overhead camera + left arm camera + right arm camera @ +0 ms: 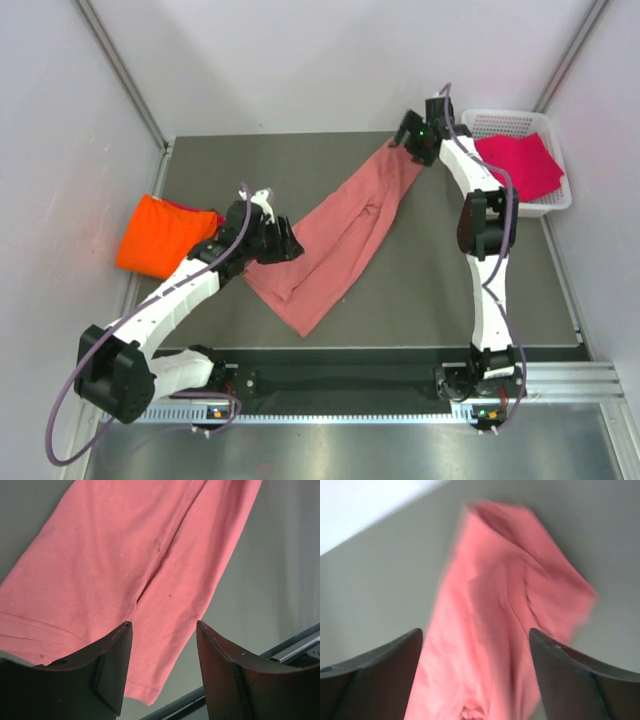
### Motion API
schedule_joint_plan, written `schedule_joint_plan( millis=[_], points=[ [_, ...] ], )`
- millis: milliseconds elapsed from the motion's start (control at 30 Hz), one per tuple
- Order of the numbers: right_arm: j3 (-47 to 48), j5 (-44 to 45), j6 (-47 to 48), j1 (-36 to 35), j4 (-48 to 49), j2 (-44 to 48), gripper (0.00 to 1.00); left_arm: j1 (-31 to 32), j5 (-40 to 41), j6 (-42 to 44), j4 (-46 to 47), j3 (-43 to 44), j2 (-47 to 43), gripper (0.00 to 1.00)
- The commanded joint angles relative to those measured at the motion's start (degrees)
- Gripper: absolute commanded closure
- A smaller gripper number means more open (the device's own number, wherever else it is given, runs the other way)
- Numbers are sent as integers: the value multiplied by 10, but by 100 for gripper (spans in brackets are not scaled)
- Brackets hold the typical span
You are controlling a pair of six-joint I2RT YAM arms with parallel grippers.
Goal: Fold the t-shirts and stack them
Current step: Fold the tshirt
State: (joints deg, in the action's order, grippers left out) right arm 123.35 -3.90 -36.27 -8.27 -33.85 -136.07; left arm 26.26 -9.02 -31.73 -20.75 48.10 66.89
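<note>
A salmon-pink t-shirt (pixel 345 230) lies in a long diagonal strip across the grey table, also in the left wrist view (pixel 125 555) and blurred in the right wrist view (pixel 510 580). My left gripper (pixel 287 247) hovers at its near-left edge, open, with cloth under the gap (pixel 162 627) and nothing clamped. At the strip's far end is my right gripper (pixel 408 135), its jaws wide apart over the cloth (pixel 475 632). A folded bright orange t-shirt (pixel 160 235) rests at the left. A magenta t-shirt (pixel 520 165) lies in the basket.
The white mesh basket (pixel 505 118) stands at the back right corner. A metal rail (pixel 400 380) runs along the near table edge, also in the left wrist view (pixel 295 647). White walls close in on the left, back and right.
</note>
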Motion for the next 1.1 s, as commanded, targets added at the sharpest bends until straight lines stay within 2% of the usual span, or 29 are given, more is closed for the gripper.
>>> schedule_joint_plan(
  millis=[0, 33, 67, 100, 133, 200, 300, 367, 433, 633, 833, 1033, 1067],
  points=[
    [151, -177, 67, 17, -52, -65, 9, -3, 13, 0, 1, -5, 0, 41],
    [140, -191, 60, 19, -47, -54, 2, -3, 9, 2, -1, -5, 3, 41],
    [120, -197, 60, 26, -31, -41, 0, -3, 4, 5, -4, -5, 5, 41],
    [54, -196, 64, 28, -16, -22, 0, -3, -3, 8, -9, -5, 11, 41],
    [13, -190, 72, 30, 1, 27, 0, -2, -3, 10, -16, -5, 15, 41],
    [-103, -168, 79, 33, 48, 77, 3, 7, 5, 17, -20, -5, 17, 41],
    [-207, -145, 98, 36, 85, 156, 10, 53, 33, 32, -31, 8, 24, 41],
    [-244, -129, 110, 34, 91, 183, 13, 110, 81, 41, -46, 21, 32, 41],
    [-260, -113, 111, 32, 91, 194, 15, 158, 112, 42, -60, 42, 53, 41],
    [-278, -83, 125, 10, 103, 191, 18, 189, 138, 40, -80, 47, 76, 43],
    [-271, -34, 134, -15, 121, 183, 16, 185, 212, 23, -87, 36, 59, 42],
    [-199, -5, 139, -27, 77, 111, 19, 130, 191, 11, -94, 44, 68, 42],
    [-195, 3, 139, -27, 76, 106, 25, 122, 183, 11, -91, 43, 65, 42]
  ],
)
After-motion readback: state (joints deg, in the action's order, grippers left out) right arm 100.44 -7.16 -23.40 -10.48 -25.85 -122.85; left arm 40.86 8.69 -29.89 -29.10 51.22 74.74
